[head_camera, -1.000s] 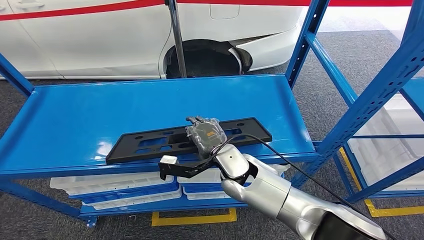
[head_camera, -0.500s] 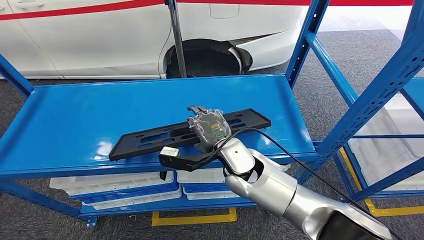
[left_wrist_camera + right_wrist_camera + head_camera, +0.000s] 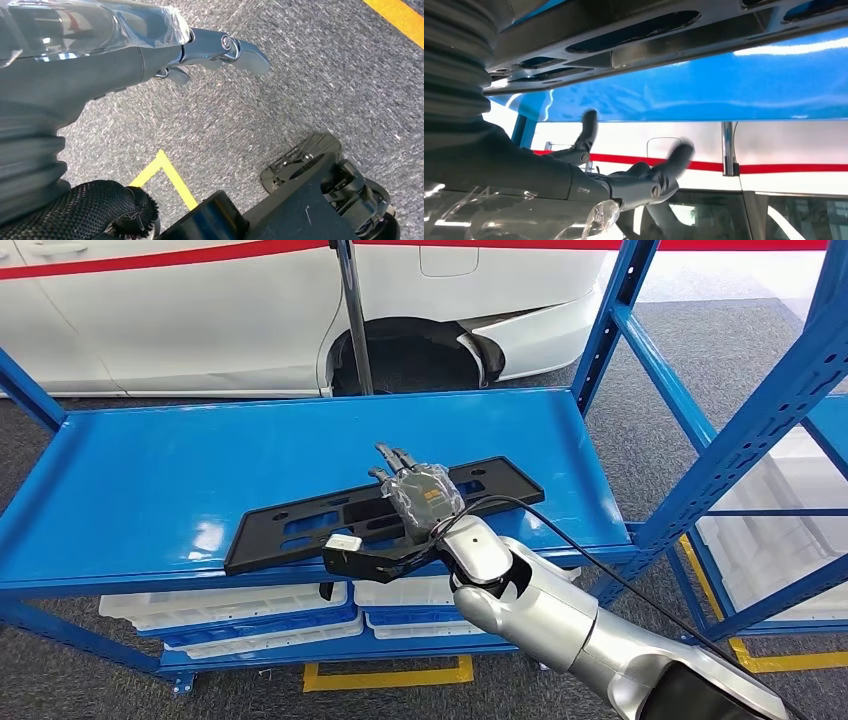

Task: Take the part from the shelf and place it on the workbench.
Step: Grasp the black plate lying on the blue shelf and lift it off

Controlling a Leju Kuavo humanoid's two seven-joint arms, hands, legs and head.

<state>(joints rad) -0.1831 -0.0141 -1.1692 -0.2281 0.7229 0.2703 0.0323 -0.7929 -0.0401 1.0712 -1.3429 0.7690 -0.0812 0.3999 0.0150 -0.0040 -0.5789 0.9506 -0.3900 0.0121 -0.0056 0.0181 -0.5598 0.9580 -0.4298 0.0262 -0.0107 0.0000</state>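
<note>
Grey carpet (image 3: 640,430) runs under a blue metal shelf (image 3: 150,470), and behind the shelf stands a white car (image 3: 180,320) with a red stripe and an open wheel arch. Stacked white trays (image 3: 230,615) sit on the lower level, and yellow floor tape (image 3: 390,677) lies below them.

On the shelf's upper board lies the part (image 3: 300,525), a long flat black plastic panel with slotted cut-outs, set at a slant near the front edge. The right robot hand (image 3: 420,495) is over the middle of the part, its back wrapped in clear film, its fingers (image 3: 388,455) reaching beyond the far edge of the panel. In the right wrist view the dark fingers (image 3: 586,130) are spread apart and holding nothing, with the part (image 3: 634,30) just beside them. Whether the palm touches the panel I cannot tell.

The left robot hand (image 3: 150,50) hangs above the carpet, fingers extended and holding nothing.
</note>
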